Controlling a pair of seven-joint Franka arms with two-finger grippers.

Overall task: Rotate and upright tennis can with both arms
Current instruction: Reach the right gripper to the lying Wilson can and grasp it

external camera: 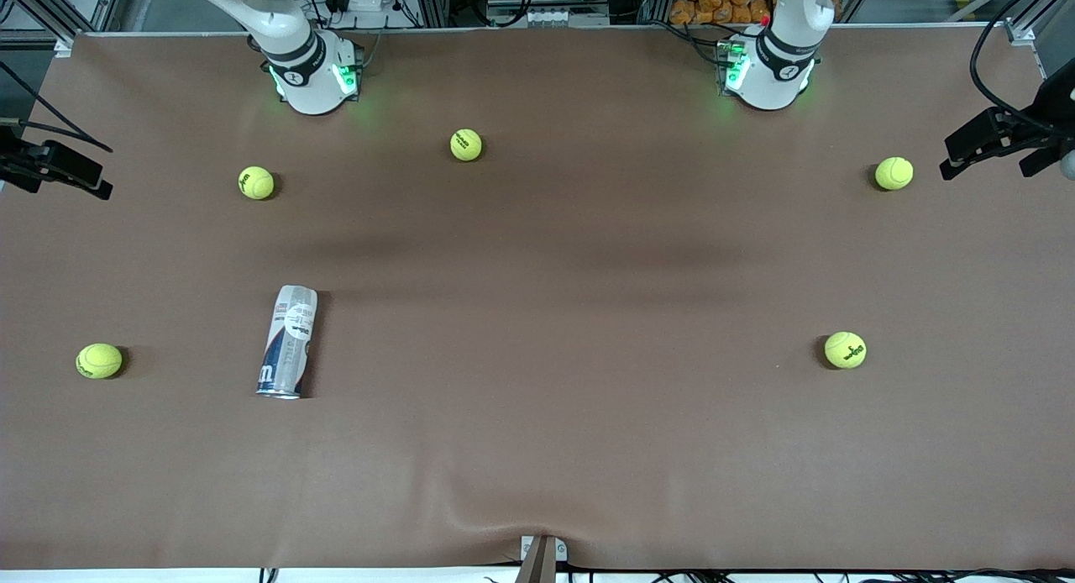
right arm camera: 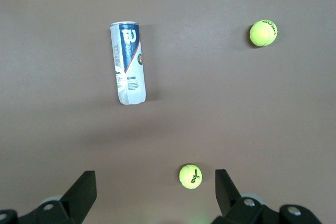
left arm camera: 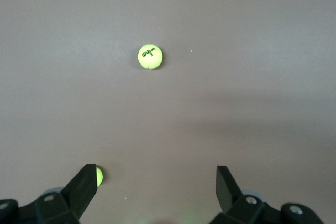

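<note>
The tennis can (external camera: 287, 341) lies on its side on the brown table, toward the right arm's end, its length running roughly toward the front camera. In the right wrist view the tennis can (right arm camera: 128, 62) shows its blue "W" label. My right gripper (right arm camera: 155, 177) hangs high over the table, open and holding nothing, well apart from the can. My left gripper (left arm camera: 156, 174) is also open and empty, high over bare table with only balls below it. Both grippers show in the front view. The upper links and the lit bases of the right arm (external camera: 311, 79) and left arm (external camera: 768, 75) show there.
Several yellow-green tennis balls lie scattered, one (external camera: 256, 182) farther from the front camera than the can, one (external camera: 99, 360) beside it toward the table's end, one (external camera: 845, 349) toward the left arm's end. The black grippers hang over both table ends.
</note>
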